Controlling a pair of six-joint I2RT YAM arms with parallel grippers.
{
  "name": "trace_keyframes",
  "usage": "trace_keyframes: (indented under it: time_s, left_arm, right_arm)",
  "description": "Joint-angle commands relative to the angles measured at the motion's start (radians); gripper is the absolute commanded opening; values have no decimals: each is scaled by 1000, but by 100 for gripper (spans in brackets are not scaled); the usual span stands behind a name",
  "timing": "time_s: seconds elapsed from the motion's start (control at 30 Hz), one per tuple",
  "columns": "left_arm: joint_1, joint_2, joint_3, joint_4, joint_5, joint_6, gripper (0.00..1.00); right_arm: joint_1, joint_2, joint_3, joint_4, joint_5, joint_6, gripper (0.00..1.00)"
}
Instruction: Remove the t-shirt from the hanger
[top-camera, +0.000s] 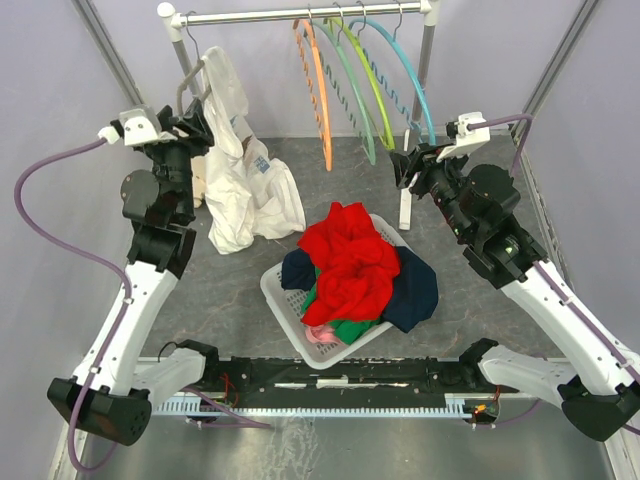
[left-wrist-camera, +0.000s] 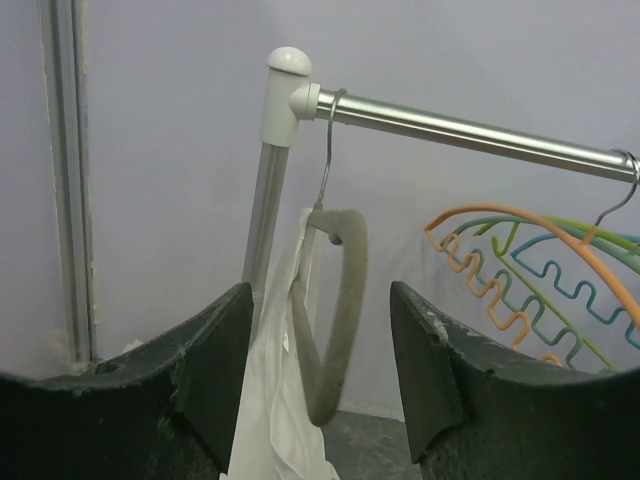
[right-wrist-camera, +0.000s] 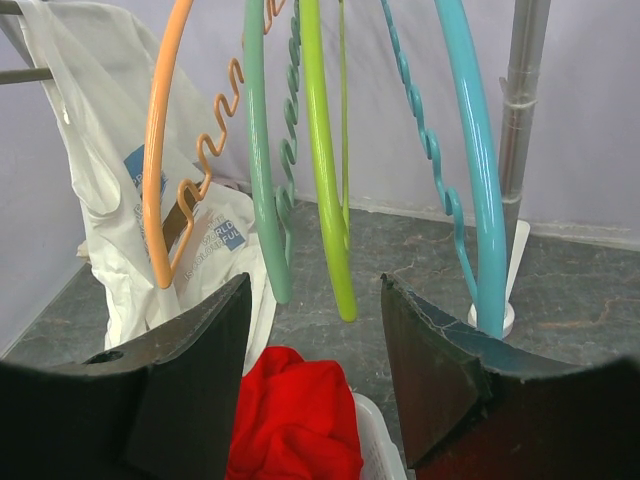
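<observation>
The left pincer (top-camera: 200, 125) sits in the upper left of the overhead frame with its jaws apart. In its own wrist view (left-wrist-camera: 320, 300) the dark fingers stand wide on either side of the picture and clamp nothing. The grey hanger (left-wrist-camera: 345, 290) shows in the gap between them, but seems to hang a little beyond the tips. I cannot tell whether either finger touches it.

The white t-shirt (left-wrist-camera: 275, 420) drops from the hanger's left arm toward the bottom of that frame. From overhead, the t-shirt (top-camera: 240, 180) runs down from the hanger (top-camera: 185, 85) and piles on the grey surface (top-camera: 200, 300) left of centre. So the job looks partly done at best. Most of the cloth has slumped low, yet one part looks caught on the hanger, which hooks on the rail (top-camera: 300, 15) at the top. Freeing that last part is what remains.

The right pincer (top-camera: 405, 165) is at the right of the frame, near the coloured hangers (top-camera: 340, 90). Its jaws are also spread and hold nothing.
</observation>
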Motion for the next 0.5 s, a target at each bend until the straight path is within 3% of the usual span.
trace_keyframes:
  time_s: [0.0,0.27,0.47]
  left_arm:
    - [4,31,146,-186,-17,-43,64]
    - [3,195,480,-554,45,-33,64]
    - [4,298,638,-723,61,-38,64]
  right_arm:
    - [-3,0,30,43,-7,7,62]
    - [-3,-16,24,43,-14,13,62]
    - [-3,-28,24,39,-13,12,62]
